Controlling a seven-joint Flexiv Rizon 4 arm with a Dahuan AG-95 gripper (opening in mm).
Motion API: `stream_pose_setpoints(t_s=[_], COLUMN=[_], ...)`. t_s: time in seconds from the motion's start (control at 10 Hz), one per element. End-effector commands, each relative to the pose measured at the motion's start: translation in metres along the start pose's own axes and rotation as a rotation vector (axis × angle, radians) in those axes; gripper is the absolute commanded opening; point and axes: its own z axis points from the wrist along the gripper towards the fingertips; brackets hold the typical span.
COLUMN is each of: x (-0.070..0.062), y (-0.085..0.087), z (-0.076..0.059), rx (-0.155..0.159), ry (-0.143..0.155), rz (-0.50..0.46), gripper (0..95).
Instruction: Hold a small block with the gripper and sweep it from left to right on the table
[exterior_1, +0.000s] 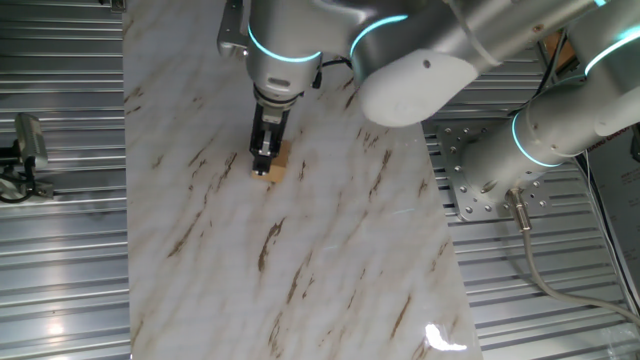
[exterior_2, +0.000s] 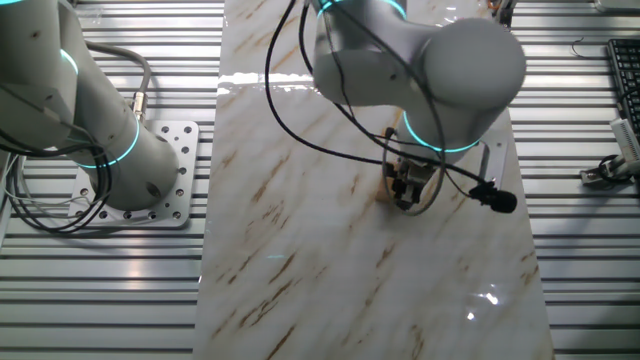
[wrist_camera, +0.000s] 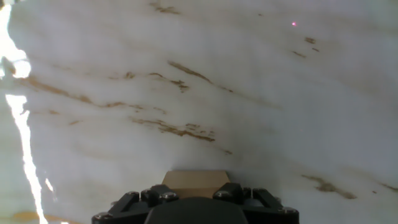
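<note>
The small tan wooden block (exterior_1: 277, 164) rests on the white marble-patterned table (exterior_1: 330, 250), in its upper left part in one fixed view. My black gripper (exterior_1: 264, 163) points straight down and is shut on the block, which sticks out beside the fingers. In the other fixed view the gripper (exterior_2: 407, 195) and the block (exterior_2: 424, 193) sit under the wrist with the cyan ring, a little right of the table's middle. In the hand view the block (wrist_camera: 195, 180) shows at the bottom centre, held between the jaws of the gripper (wrist_camera: 195, 194), flat on the table (wrist_camera: 217, 81).
My grey arm (exterior_1: 560, 125) stands on a bolted metal base plate (exterior_1: 478, 180) just off the table's right side. Corrugated grey metal flooring (exterior_1: 60, 250) surrounds the table. A black cable with a plug (exterior_2: 495, 200) hangs near the wrist. A small clamp device (exterior_1: 25, 150) sits far left.
</note>
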Motion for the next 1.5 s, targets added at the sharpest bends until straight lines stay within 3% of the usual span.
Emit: stream_pose_setpoints(t_s=[0.1,0.2,0.3,0.4,0.6,0.7,0.8,1.0,1.1,1.2,1.3,1.4,1.5], x=[-0.0033,-0.0033,-0.0035,-0.0037,-0.0038,-0.0038,-0.0038,-0.0038,-0.0038,-0.0037,-0.0037,-0.0037,-0.0037], y=[-0.0008,-0.0010,-0.0011,-0.0016,-0.0017,-0.0017,-0.0018,-0.0017,-0.0018,-0.0018,-0.0018,-0.0018,-0.0018], z=[0.0345,0.0353,0.0342,0.0301,0.0304,0.0305,0.0305,0.0309,0.0309,0.0306,0.0305,0.0303,0.0302], rx=[-0.014,-0.010,0.030,0.005,-0.037,-0.054,-0.071,-0.069,-0.030,-0.011,0.028,0.063,0.057], ry=[-0.019,-0.020,0.133,0.236,0.132,0.140,0.199,0.132,0.139,0.185,0.180,0.164,0.097], rz=[0.000,-0.001,-0.046,-0.097,-0.085,-0.082,-0.088,-0.080,-0.094,-0.094,-0.090,-0.095,-0.070], gripper=[0.0,0.0,0.0,0.0,0.0,0.0,0.0,0.0,0.0,0.0,0.0,0.0,0.0])
